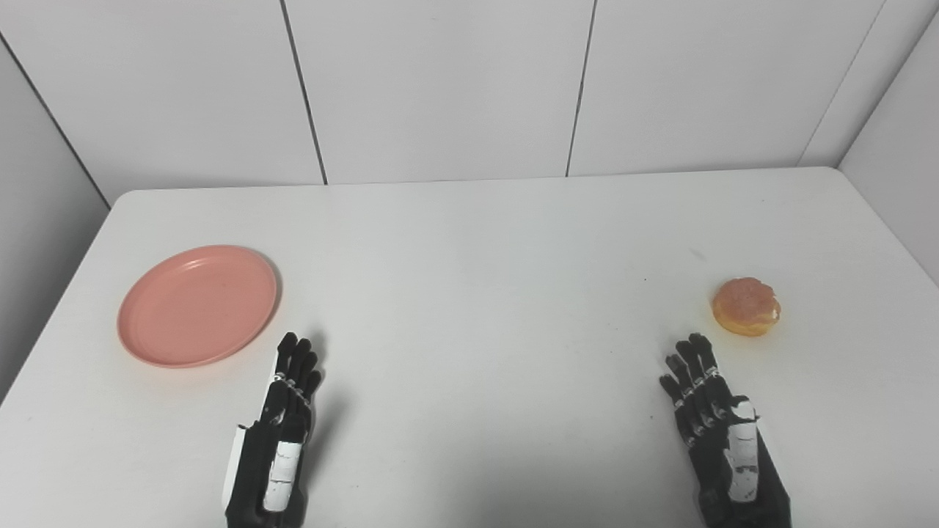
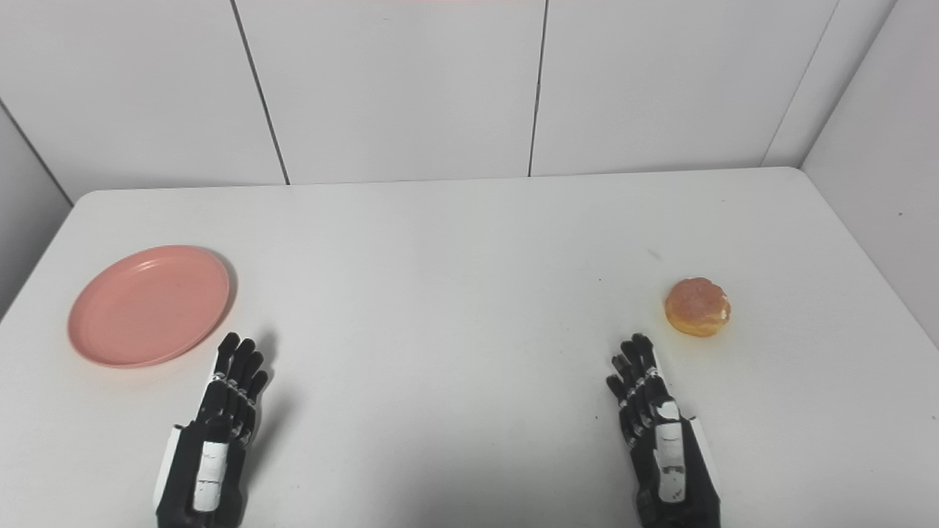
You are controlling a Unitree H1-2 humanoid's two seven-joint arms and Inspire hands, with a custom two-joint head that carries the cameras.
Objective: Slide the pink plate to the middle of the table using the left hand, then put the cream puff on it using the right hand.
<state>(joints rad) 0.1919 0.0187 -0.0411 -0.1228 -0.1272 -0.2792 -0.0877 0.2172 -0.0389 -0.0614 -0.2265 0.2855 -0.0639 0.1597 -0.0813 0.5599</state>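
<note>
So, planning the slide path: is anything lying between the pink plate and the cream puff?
No. Only bare table lies between pink plate and cream puff, in both eye views.

the plate (image 1: 196,305) is set on the table (image 1: 477,242) toward its left side; the cream puff (image 1: 746,306) is set well apart toward the right; the left hand (image 1: 282,418) is placed just right of and nearer than the plate; the right hand (image 1: 715,418) is placed just left of and nearer than the puff.
</note>
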